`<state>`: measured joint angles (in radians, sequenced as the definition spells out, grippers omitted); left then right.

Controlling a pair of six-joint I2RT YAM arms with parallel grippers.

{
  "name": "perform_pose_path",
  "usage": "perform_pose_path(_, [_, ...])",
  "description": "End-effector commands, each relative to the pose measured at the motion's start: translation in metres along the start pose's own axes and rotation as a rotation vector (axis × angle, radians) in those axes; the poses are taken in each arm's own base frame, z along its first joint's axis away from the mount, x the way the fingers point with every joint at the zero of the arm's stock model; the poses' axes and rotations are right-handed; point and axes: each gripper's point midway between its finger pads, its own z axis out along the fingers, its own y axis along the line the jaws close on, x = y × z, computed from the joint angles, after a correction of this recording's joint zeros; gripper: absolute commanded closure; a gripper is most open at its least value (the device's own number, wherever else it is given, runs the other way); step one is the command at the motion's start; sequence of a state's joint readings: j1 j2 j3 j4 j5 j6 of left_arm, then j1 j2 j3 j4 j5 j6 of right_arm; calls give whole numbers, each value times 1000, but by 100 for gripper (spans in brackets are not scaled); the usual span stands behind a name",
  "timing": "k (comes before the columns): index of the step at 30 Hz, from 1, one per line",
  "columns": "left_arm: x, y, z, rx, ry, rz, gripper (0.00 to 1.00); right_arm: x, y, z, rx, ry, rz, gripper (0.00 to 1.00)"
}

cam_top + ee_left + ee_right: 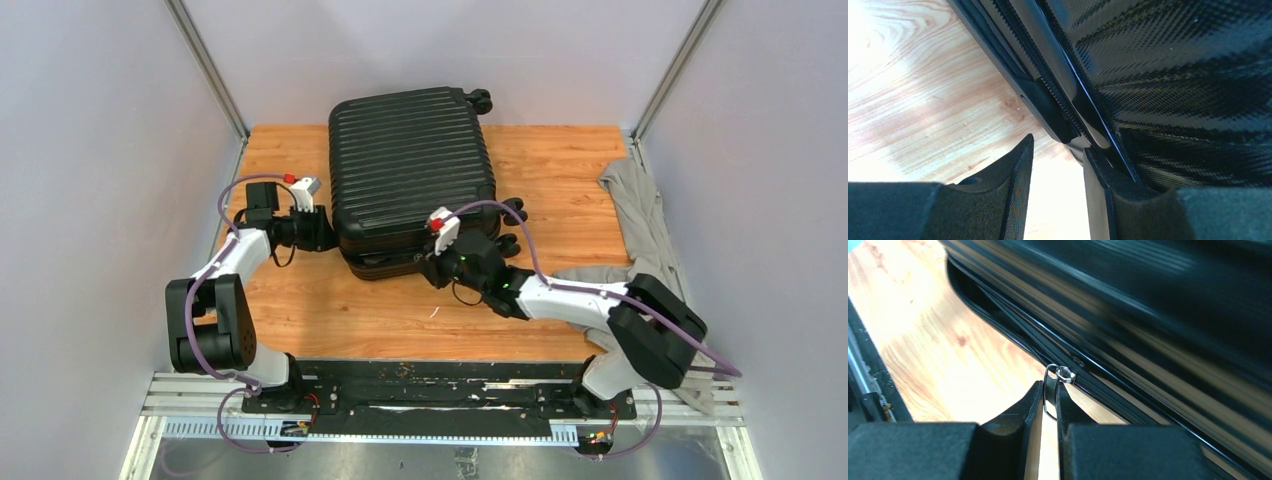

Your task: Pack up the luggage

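Note:
The luggage (410,170) is a black ribbed hard-shell suitcase lying flat on the wooden table, lid nearly down with a gap along its near edge. My left gripper (322,232) is closed on the suitcase's left near corner; its right fingertip (1098,165) touches the zipper seam (1048,95). My right gripper (440,268) is at the near edge, shut on the metal zipper pull (1050,392), whose ring (1065,374) joins the zipper track. The shell (1158,320) fills the upper right of the right wrist view.
A grey cloth (640,215) lies at the table's right edge. The suitcase wheels (512,212) stick out on its right side, another (480,98) at the far corner. Bare wood (380,315) lies between the suitcase and the arm bases.

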<state>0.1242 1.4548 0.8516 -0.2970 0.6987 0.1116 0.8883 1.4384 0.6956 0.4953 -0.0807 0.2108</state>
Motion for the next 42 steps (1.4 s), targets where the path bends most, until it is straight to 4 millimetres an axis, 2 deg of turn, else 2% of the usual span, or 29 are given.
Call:
perform_pose_path(1, [-8, -36, 1, 147, -38, 24, 100, -19, 59, 23, -136, -24, -14, 100])
perform_pose_path(4, [-9, -40, 0, 156, -46, 27, 100, -10, 85, 42, -169, 16, -41, 100])
perform_pose_path(13, [-12, -50, -7, 181, -58, 45, 100, -9, 158, 85, -302, 54, -93, 98])
perform_pose_path(15, [-13, -50, -10, 176, -53, 54, 100, -11, 161, 90, -302, 64, -79, 92])
perform_pose_path(17, [-16, -47, -15, 166, -51, 59, 100, -15, 152, 86, -250, 70, -68, 88])
perform_pose_path(19, [-23, -39, -25, 155, -67, 55, 100, -27, 132, 75, -184, 51, -9, 75])
perform_pose_path(22, [-35, -13, -44, 99, -77, 58, 99, -52, 91, 47, -96, 34, 135, 66])
perform_pose_path(24, [-41, 11, -55, 35, -72, 57, 90, -73, 64, 20, -24, 21, 210, 63])
perform_pose_path(26, [-46, 33, -61, -20, -75, 50, 84, -89, 44, -2, 28, -7, 244, 60])
perform_pose_path(29, [-57, 54, -59, -75, -93, 50, 71, -105, 15, -29, 136, -43, 273, 58])
perform_pose_path(33, [-77, 70, -48, -95, -150, 16, 64, -127, -32, -56, 305, -82, 342, 56])
perform_pose_path(35, [-82, 74, -40, -100, -149, 9, 63, -145, -65, -68, 411, -121, 353, 56])
perform_pose_path(37, [-81, 78, -30, -114, -138, 16, 63, -169, -108, -81, 525, -172, 368, 55])
perform_pose_path(39, [-77, 77, -20, -113, -117, 19, 63, -190, -158, -92, 657, -220, 364, 55])
perform_pose_path(40, [-75, 76, -15, -109, -107, 16, 63, -198, -191, -100, 733, -239, 376, 55])
perform_pose_path(42, [-69, 71, -5, -100, -85, 19, 63, -208, -237, -98, 805, -248, 404, 57])
